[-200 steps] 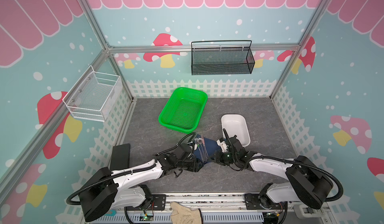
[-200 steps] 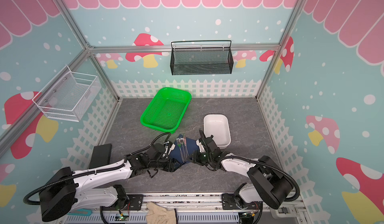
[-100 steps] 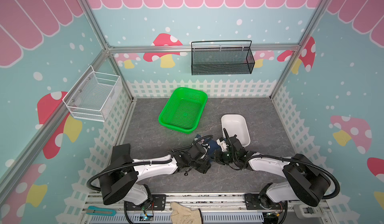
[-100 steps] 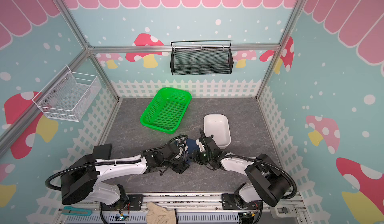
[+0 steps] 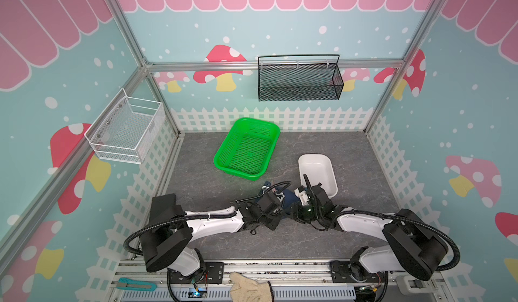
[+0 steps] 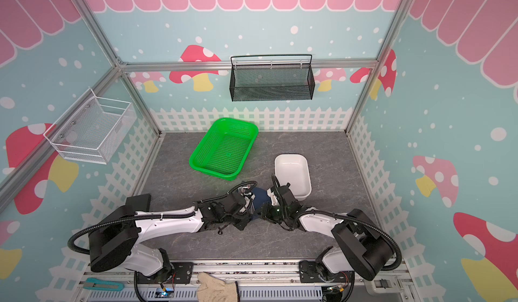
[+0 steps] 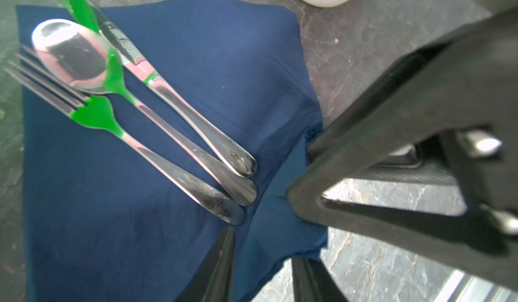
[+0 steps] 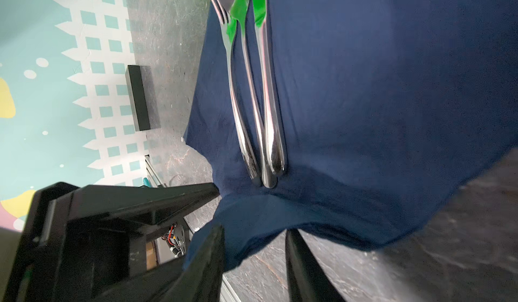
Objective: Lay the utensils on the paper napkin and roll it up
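Left gripper [image 7: 263, 247] has moved beside right gripper [image 8: 255, 230]; both straddle napkin's [image 7: 196, 48] near edge, grip I can't tell; bowl [image 5: 315, 157], basket [image 5: 252, 120] beyond.

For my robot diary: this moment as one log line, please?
navy blue paper napkin: slim silver metal fork, spoon, knife lying on it | left gripper, right gripper: both astride its edge

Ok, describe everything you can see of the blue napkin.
The paper napkin is plain dark navy, thin, slightly creased, lying mostly flat on the grey table. A fork, spoon and knife lie side by side on it. Its near edge is bunched and lifted, between the fingers of the left claw and right claw.
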`<state>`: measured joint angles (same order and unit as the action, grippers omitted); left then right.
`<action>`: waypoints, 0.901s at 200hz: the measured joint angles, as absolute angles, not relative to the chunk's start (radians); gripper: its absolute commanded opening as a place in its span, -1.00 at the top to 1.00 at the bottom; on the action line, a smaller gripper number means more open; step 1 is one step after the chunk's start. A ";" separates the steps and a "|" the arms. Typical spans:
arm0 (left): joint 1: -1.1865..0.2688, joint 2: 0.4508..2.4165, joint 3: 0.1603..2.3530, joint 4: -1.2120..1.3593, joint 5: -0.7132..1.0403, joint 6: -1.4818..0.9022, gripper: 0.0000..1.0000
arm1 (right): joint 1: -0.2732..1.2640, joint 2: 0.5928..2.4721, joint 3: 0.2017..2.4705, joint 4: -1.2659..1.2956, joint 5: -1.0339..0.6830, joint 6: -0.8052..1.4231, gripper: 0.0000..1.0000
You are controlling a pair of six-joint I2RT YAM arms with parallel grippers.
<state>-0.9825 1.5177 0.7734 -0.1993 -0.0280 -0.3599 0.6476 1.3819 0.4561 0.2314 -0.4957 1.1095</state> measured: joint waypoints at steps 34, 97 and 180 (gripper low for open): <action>-0.961 1.537 0.773 -0.201 -0.038 -0.383 0.35 | 0.648 1.335 0.446 0.213 -0.480 1.108 0.22; -0.929 1.543 0.773 -0.202 -0.043 -0.419 0.31 | 0.648 1.335 0.449 0.187 -0.509 1.036 0.49; -0.909 1.560 0.773 -0.216 -0.042 -0.469 0.24 | 0.648 1.532 0.583 0.176 -0.529 0.969 0.74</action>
<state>-0.9089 1.5600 0.7734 -0.2161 -0.0422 -0.4686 0.6479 1.5322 0.5831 0.1764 -0.5293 0.9688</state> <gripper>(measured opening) 0.377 0.133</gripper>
